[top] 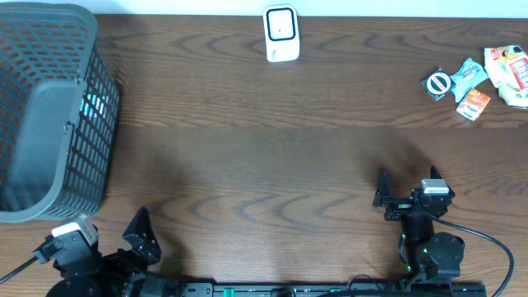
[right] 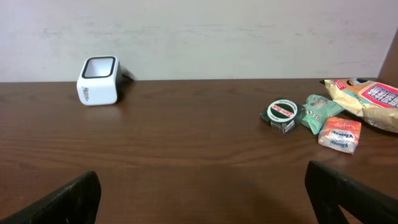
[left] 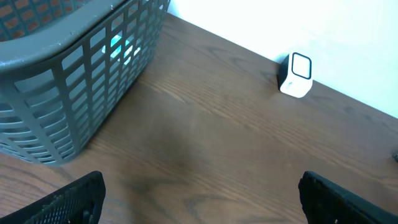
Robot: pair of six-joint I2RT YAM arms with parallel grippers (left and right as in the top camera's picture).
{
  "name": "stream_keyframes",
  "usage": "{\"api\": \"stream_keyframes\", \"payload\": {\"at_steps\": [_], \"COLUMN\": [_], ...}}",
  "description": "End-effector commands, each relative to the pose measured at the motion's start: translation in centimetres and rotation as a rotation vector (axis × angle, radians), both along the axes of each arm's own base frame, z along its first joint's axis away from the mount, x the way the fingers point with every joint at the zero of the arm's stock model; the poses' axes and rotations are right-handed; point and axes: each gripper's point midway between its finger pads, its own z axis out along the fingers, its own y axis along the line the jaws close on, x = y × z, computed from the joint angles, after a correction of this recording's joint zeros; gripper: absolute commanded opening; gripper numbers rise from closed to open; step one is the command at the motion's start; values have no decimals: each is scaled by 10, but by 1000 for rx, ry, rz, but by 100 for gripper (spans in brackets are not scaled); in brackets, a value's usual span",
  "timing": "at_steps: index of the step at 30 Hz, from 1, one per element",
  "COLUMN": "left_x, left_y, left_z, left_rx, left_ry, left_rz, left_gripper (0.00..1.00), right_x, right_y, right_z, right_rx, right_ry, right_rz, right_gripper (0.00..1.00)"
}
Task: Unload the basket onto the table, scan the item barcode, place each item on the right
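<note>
The white barcode scanner point(top: 280, 35) stands at the table's far edge, also seen as a scanner point(left: 295, 74) in the left wrist view and as a scanner point(right: 99, 81) in the right wrist view. Small items lie at the far right: a square green-and-white box point(top: 439, 83) point(right: 283, 115), a teal packet point(top: 469, 74) point(right: 320, 109), an orange packet point(top: 473, 103) point(right: 340, 134) and a snack bag point(top: 511, 73) point(right: 370, 96). My left gripper point(top: 111, 235) point(left: 202, 205) is open and holds nothing at the near left. Well short of the items, my right gripper point(top: 408, 183) point(right: 202, 199) is open over bare wood.
A grey plastic basket point(top: 49, 115) point(left: 62, 74) stands at the left, something light blue showing through its wall. The dark wooden table point(top: 264, 157) stretches between the arms and the scanner. A white wall runs behind the table's far edge.
</note>
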Motion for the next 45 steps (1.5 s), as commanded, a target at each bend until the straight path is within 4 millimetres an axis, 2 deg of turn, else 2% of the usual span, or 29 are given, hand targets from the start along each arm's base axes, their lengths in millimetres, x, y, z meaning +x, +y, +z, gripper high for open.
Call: {"api": "stream_keyframes", "payload": {"at_steps": [1,10,12,15,18,25,33,38,45], "left_x": [0,0,1,6,20,65,93,103,106], "left_y": [3,-1,-8,-8,-7,-35,-22,-16,-14], "left_z": [-1,-1,-5,-12,-18,-21,-43,-61,-73], "left_rx": [0,-11,-27,-26,23,141,147,153,183], "left_ry": [-1,1,12,23,8,-134,-246,-300,-376], "left_rz": [22,2,-35,-17,-12,-199,-117,-84,-76], "left_gripper": [98,98,98,98,98,98,98,98,98], "right_x": [0,0,0,0,0,0,0,0,0], "right_y": [1,1,1,1,1,1,1,1,1], "right_z": [-1,-1,-1,-1,-1,-1,-1,-1,-1], "right_rx": [-12,-12,-12,-12,-12,-12,-12,-12,-12], "right_ry": [-2,-2,-2,-2,-2,-2,-2,-2,-2], "right_rz": [3,3,3,3,3,3,3,3,3], "right_gripper": [99,99,99,99,99,99,99,99,99]}}
